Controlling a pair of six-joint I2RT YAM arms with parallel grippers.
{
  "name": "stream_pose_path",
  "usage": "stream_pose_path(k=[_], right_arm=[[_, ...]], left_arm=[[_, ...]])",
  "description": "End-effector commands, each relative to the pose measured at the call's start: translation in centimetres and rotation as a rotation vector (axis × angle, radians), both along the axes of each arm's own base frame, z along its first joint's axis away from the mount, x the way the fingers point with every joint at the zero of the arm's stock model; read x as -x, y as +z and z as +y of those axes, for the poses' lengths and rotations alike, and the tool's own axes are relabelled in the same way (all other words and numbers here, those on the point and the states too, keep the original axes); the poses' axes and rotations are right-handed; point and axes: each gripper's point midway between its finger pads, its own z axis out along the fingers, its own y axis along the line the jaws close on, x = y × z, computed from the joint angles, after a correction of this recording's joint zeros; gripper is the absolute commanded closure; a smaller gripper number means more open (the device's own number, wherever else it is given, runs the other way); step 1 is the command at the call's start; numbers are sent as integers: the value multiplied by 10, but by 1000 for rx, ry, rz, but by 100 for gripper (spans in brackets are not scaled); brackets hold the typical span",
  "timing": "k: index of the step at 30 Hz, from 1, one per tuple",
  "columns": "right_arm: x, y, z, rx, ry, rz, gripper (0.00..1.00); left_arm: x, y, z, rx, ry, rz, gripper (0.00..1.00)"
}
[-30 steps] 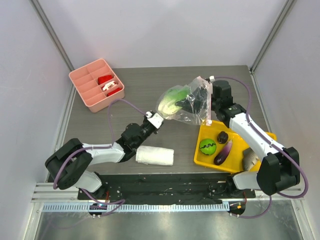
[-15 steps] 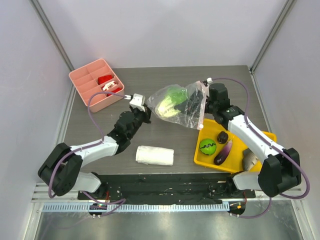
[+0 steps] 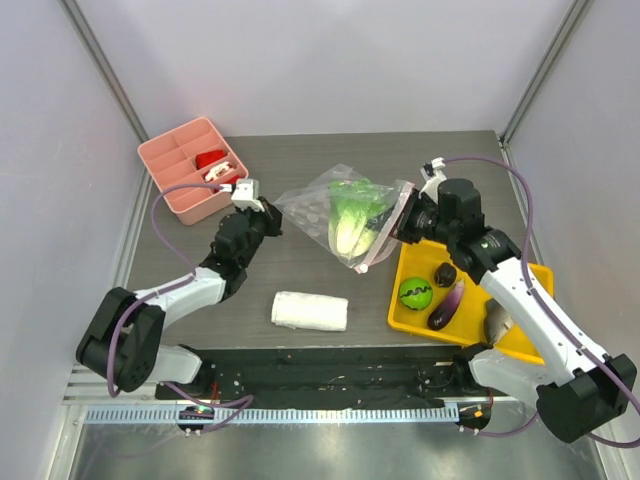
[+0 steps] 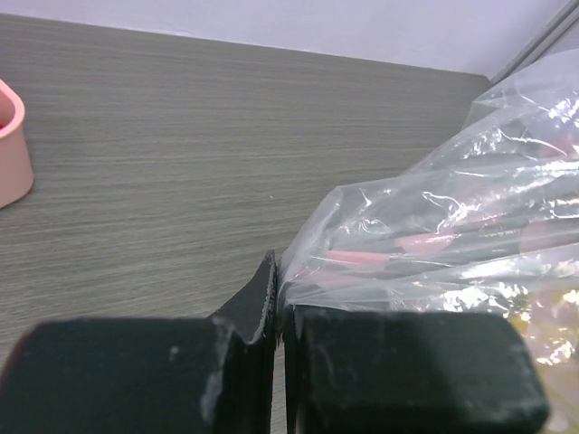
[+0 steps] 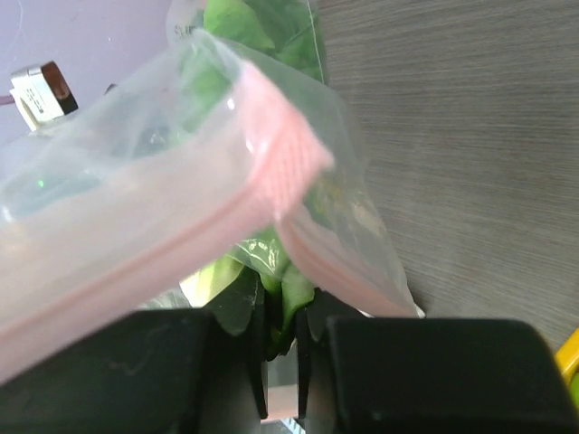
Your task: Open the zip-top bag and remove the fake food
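While inside the zip-top bag (image 3: 308,204), pale cabbage (image 3: 352,222).

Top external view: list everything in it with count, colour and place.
table: one, dark grey, under everything
zip-top bag: one, clear with pink zip strip, held by the left arm
cabbage: one, green-white, inside the bag
tray: one, yellow, near right of table
striped ball: one, green, in the tray
eggplant: one, purple, in the tray
round piece: one, dark, beside the eggplant
grey item: one, in the tray, partly hidden
towel: one, white, folded, near middle
divided box: one, pink, far left corner
red-white items: count unclear, in the box
left end effector: one, black, shut on bag's left corner
right end effector: one, black, shut on cabbage's green leaf end in the bag
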Motion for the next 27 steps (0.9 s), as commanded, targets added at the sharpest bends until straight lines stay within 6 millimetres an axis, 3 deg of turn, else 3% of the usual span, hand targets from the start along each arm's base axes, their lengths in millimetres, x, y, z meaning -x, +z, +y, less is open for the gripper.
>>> stream_pose_path(k=[1, 4, 5, 6, 8, 13, 16, 18, 20, 22, 23, 24, 26, 27], right_arm=[[-3, 19, -30, 20, -124, -96, 99], [12, 26, -30, 29, -74, -115, 99], [20, 20, -34, 73, -60, -97, 99], [24, 28, -37, 98, -44, -114, 99], [41, 13, -46, 195, 0, -56, 99], [74, 32, -48, 71, -16, -101, 99], [71, 38, -45, 2, -51, -108, 99], [68, 34, -57, 96, -78, -122, 98], [67, 12, -77, 235, -131, -42, 99], [56, 29, -72, 190, -145, -115, 99], [53, 32, -65, 150, -129, -118, 99], [47, 29, -59, 125, -129, -102, 99], [30, 30, -56, 86, -179, -90, 99], [16, 23, -55, 100, -199, -65, 99]], left_arm=[[-17, -60, 93, -105, 321, 135, 100], [-25, -56, 95, -108, 325, 148, 100], [-24, -61, 98, -100, 343, 191, 100], [-27, -57, 102, -74, 368, 204, 100], [-31, -54, 106, -43, 370, 211, 100], [-44, -49, 121, -11, 407, 230, 100], [-46, -50, 118, 3, 400, 235, 100], [-47, -52, 119, -3, 402, 246, 100], [-50, -45, 119, -2, 378, 233, 100], [-50, -32, 92, 32, 213, 201, 99], [-47, -26, 80, 47, 148, 196, 93], [-44, -19, 64, 68, 64, 187, 71], [-23, 7, 17, 142, -171, 117, 60], [-5, 15, 4, 145, -241, 71, 54]])
